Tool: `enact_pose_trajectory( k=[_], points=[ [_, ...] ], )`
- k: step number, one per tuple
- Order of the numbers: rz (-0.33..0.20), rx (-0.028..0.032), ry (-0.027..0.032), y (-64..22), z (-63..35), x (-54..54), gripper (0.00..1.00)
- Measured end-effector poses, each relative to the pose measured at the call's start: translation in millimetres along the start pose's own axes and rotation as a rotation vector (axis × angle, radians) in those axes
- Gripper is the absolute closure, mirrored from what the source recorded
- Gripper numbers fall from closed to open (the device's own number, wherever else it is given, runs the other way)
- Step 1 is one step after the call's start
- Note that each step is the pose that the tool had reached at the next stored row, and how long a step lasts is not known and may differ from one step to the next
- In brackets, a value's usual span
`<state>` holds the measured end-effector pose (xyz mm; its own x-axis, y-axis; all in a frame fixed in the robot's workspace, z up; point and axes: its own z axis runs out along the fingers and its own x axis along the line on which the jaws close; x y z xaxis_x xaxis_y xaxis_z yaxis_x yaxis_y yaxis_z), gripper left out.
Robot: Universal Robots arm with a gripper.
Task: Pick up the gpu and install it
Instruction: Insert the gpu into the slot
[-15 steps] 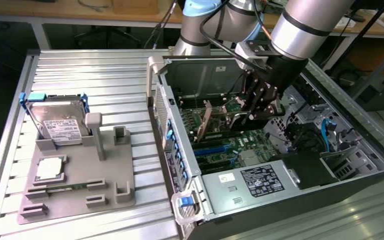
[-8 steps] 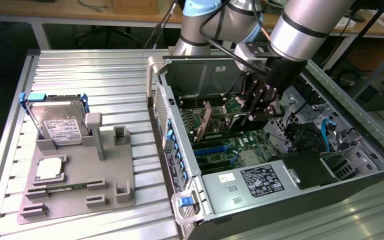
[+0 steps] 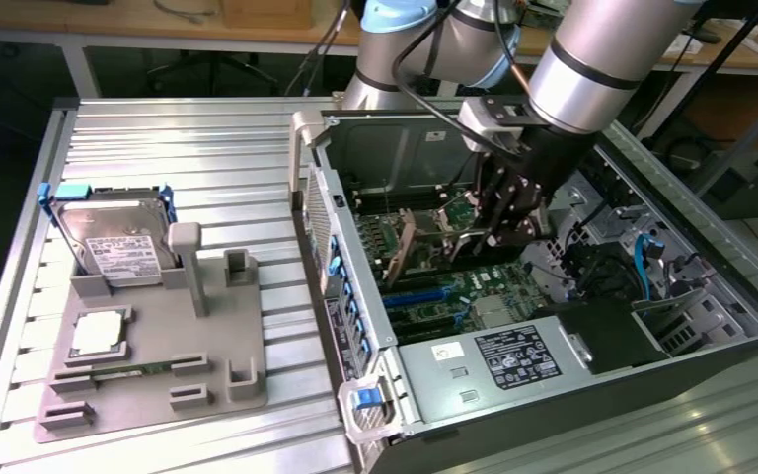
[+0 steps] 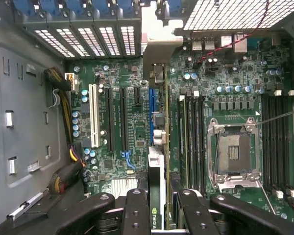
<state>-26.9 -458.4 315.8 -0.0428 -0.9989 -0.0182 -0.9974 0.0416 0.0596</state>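
My gripper [image 3: 500,219] is reaching down inside the open computer case [image 3: 352,296], shut on the gpu [image 3: 438,235]. In the wrist view the gpu [image 4: 157,169] shows edge-on between the two black fingers [image 4: 136,211], with a green logo on its edge. It runs along the blue expansion slot [image 4: 151,110] of the motherboard [image 4: 115,161], and its silver end bracket [image 4: 157,73] points at the case's rear slot openings. I cannot tell whether the card's edge is touching the slot or hanging just above it.
A grey fixture tray [image 3: 221,355] on the metal table at the exterior view's left holds a hard drive [image 3: 115,242], a CPU [image 3: 100,334] and a RAM stick [image 3: 129,370]. Inside the case are the power supply [image 3: 511,355], the CPU socket [image 4: 233,154], memory slots [image 4: 191,137] and cable bundles [image 4: 63,98].
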Motion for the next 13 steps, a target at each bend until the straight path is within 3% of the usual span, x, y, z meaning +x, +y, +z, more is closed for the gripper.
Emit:
enact_pose_trajectory(
  k=[4,13],
  points=[
    [0.0,0.0,-0.0001,1.3,5.9,0.8,0.73],
    [-0.001,0.0,-0.0001,14.0,17.5,3.8,0.73]
  ],
)
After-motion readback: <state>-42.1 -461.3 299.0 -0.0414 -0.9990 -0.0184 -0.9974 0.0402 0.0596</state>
